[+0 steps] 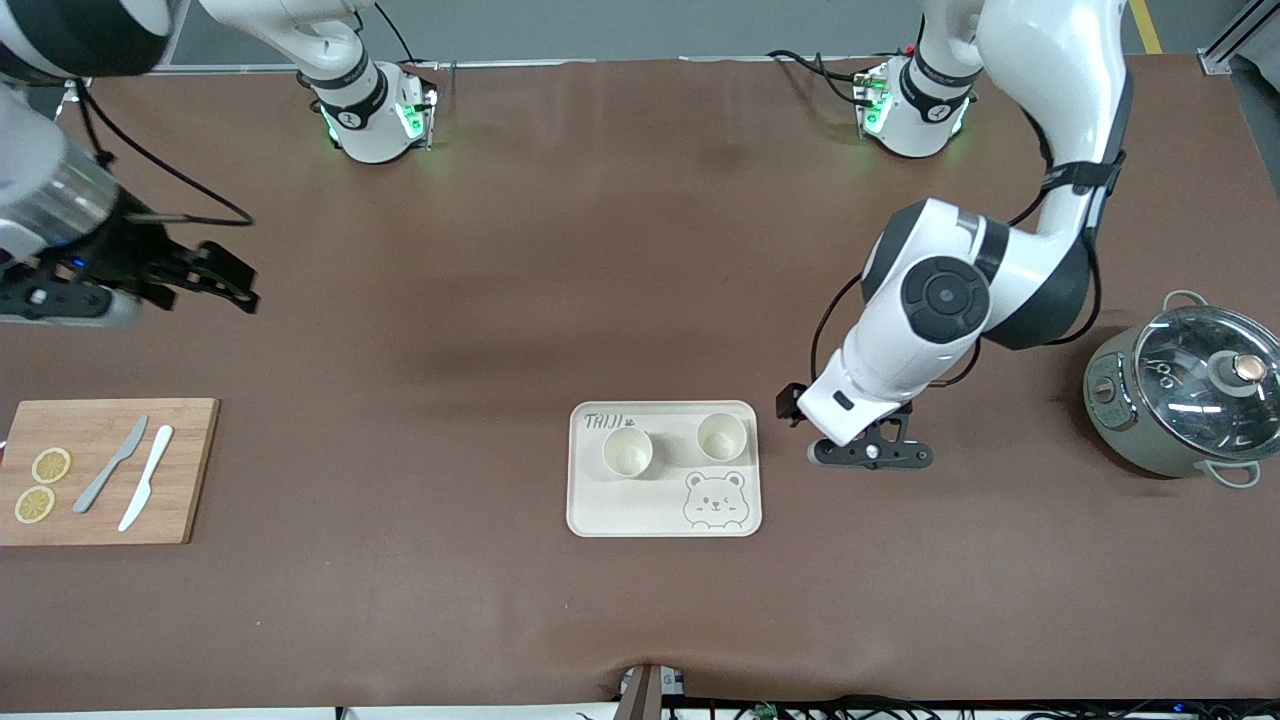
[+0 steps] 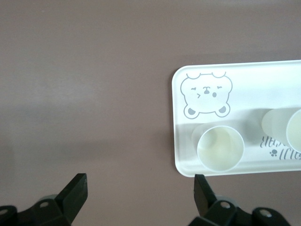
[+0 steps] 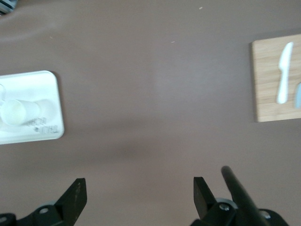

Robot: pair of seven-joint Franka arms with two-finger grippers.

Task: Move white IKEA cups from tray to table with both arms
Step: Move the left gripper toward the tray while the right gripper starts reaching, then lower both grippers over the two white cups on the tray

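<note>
Two white IKEA cups (image 1: 627,452) (image 1: 721,436) stand upright side by side on the cream bear tray (image 1: 640,512), near the middle of the table. My left gripper (image 1: 870,452) is open and empty, raised over the bare table just beside the tray, toward the left arm's end. In the left wrist view the nearer cup (image 2: 220,148) and part of the second cup (image 2: 282,123) show on the tray (image 2: 263,84), apart from the left gripper (image 2: 140,188). My right gripper (image 1: 238,282) is open and empty, raised over the right arm's end; its wrist view shows the right gripper (image 3: 140,193), tray (image 3: 33,84) and a cup (image 3: 14,113).
A wooden cutting board (image 1: 180,470) with two lemon slices (image 1: 42,484), a grey knife (image 1: 110,464) and a white knife (image 1: 146,490) lies at the right arm's end. A grey-green pot with glass lid (image 1: 1185,395) stands at the left arm's end.
</note>
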